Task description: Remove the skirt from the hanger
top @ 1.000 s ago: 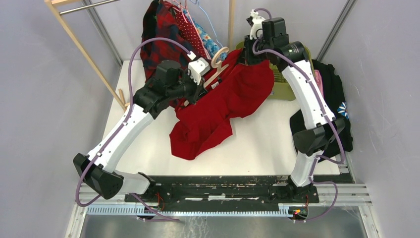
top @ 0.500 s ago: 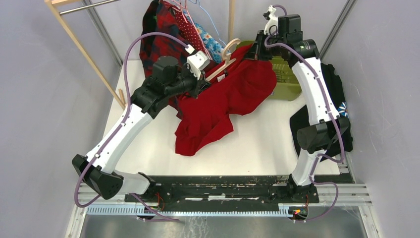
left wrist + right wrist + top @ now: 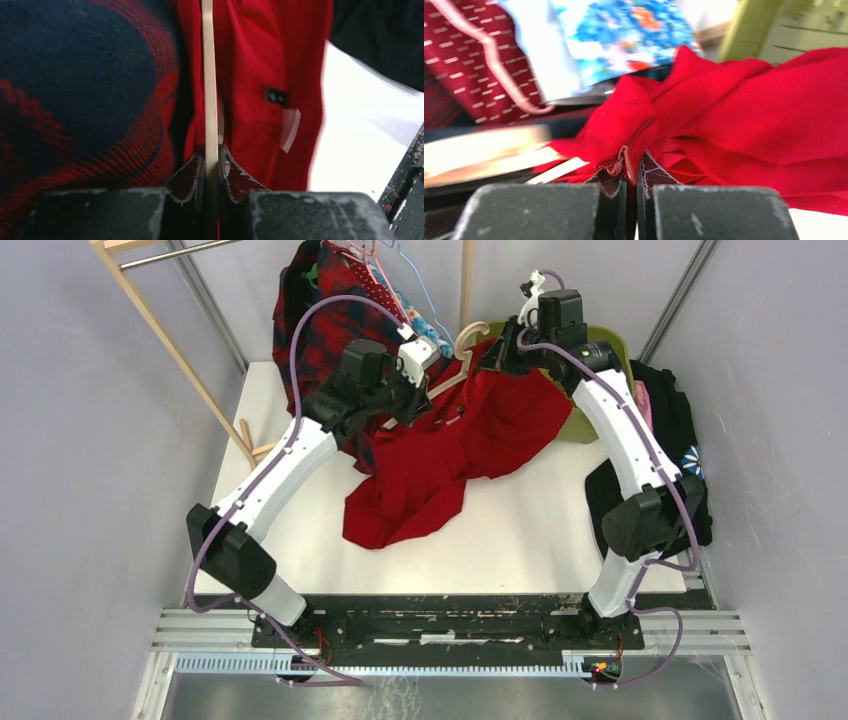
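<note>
Left wrist view shows the left gripper clamped tight on the wooden hanger; the right gripper pinches the red skirt by its zip. The skirt hangs near the table's far edge, hem draped toward the middle. Best: steady the hanger, draw the waistband away.

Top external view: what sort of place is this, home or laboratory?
Most likely a laboratory test cell set up for clothes handling, not a home. Plain grey walls enclose a white table; the left arm and right arm are bolted to a metal rail; a wooden rack holds hanging garments.
</note>
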Motion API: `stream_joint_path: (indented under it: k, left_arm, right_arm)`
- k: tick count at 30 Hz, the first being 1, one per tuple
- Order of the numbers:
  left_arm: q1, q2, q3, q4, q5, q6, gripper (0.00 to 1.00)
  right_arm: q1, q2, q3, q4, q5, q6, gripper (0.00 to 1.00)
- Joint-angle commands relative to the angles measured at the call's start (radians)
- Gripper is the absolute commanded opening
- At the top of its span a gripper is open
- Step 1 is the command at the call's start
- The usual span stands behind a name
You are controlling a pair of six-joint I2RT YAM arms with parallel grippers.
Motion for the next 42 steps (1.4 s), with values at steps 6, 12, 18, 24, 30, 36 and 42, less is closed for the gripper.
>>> stream_joint_path:
  k: [6, 12, 18, 24, 30, 36, 42]
  left_arm:
    - [-0.005, 0.167, 0.145, 0.061, 0.003, -0.06, 0.03]
    - [-0.021, 0.257, 0.325, 0.117, 0.019, -0.138, 0.03]
    - [-0.06, 0.336, 0.482, 0.227, 0.005, -0.275, 0.03]
    - [-0.087, 0.383, 0.512, 0.325, 0.007, -0.397, 0.03]
    - [-0.11, 0.327, 0.521, 0.22, 0.062, -0.325, 0.03]
    - [-0.113, 0.129, 0.419, -0.079, 0.14, -0.107, 0.03]
    - [-0.107, -0.164, 0.119, -0.238, -0.107, 0.025, 0.03]
  right_arm:
    - [0.123, -0.169, 0.075, 0.113, -0.166, 0.017, 0.01]
    - [0.155, -0.166, 0.123, 0.073, -0.161, -0.036, 0.01]
    - [0.169, -0.161, 0.077, 0.112, -0.185, 0.003, 0.01]
    - [0.195, -0.158, 0.066, 0.113, -0.184, 0.001, 0.01]
    - [0.197, -0.16, 0.061, 0.096, -0.168, -0.023, 0.01]
    - [0.197, -0.145, 0.116, -0.017, -0.055, -0.165, 0.01]
    - [0.193, -0.12, 0.169, -0.09, 0.079, -0.272, 0.01]
